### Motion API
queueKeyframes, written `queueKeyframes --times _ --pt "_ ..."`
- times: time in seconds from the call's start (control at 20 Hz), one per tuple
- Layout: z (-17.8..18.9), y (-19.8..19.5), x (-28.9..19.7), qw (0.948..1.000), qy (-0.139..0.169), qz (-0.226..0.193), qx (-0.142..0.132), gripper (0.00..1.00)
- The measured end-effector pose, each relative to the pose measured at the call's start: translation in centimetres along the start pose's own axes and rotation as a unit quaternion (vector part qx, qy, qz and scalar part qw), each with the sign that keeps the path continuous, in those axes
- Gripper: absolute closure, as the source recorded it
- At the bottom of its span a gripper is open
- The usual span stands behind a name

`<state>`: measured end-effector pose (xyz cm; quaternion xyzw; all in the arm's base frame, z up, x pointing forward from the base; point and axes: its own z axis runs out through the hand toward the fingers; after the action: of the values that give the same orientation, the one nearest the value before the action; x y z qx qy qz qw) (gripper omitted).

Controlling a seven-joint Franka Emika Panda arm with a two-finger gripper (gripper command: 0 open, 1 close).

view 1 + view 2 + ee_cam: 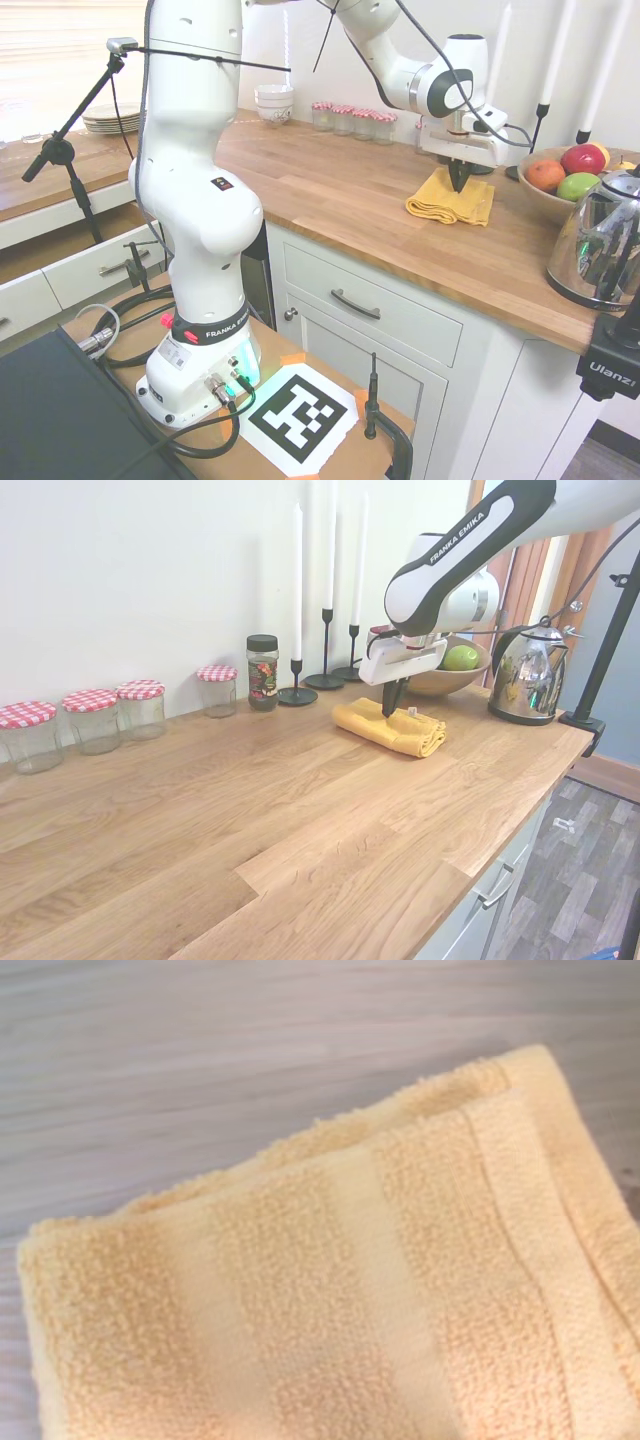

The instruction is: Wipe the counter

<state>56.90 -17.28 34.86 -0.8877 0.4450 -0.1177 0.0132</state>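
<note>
Folded cloth [390, 729] on the counter [250, 820], fruit bowl [445, 680] and kettle [528, 675] just behind.

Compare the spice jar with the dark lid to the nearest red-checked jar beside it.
The spice jar is taller and narrower, with a dark lid and a printed label; the red-checked jar is squatter, with a gingham lid and clear, unlabelled glass. Both stand upright on the counter near the wall.

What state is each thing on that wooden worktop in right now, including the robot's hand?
Yellow towel: folded, lying flat on the counter.
Gripper: fingers together, tips pressed on the towel.
Five checked-lid jars: lids on.
Spice jar: capped, upright.
Candles: unlit.
Kettle: lid on.
</note>
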Motion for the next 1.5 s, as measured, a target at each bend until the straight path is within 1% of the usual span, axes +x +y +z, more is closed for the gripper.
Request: queueKeyframes --times 0.15,0.25,0.55,0.95,1.3,1.35,1.5 --pt "-0.4 -0.5 -1.2 0.9999 0.004 -0.012 0.004 1.0" --pt "-0.8 -0.6 -1.7 0.9997 0.016 -0.017 0.005 1.0" --pt "-0.9 -0.6 -3.3 0.9991 0.032 -0.028 0.004 1.0" --pt "-2.6 -2.3 -6.6 0.9982 0.043 -0.042 0.01 1.0" --pt "-2.8 -2.5 -7.0 0.9983 0.043 -0.039 0.011 1.0" --pt "-2.8 -2.5 -7.0 0.9984 0.042 -0.037 0.011 0.0" --pt "-3.0 -2.5 -7.1 0.9985 0.039 -0.036 0.009 0.0"
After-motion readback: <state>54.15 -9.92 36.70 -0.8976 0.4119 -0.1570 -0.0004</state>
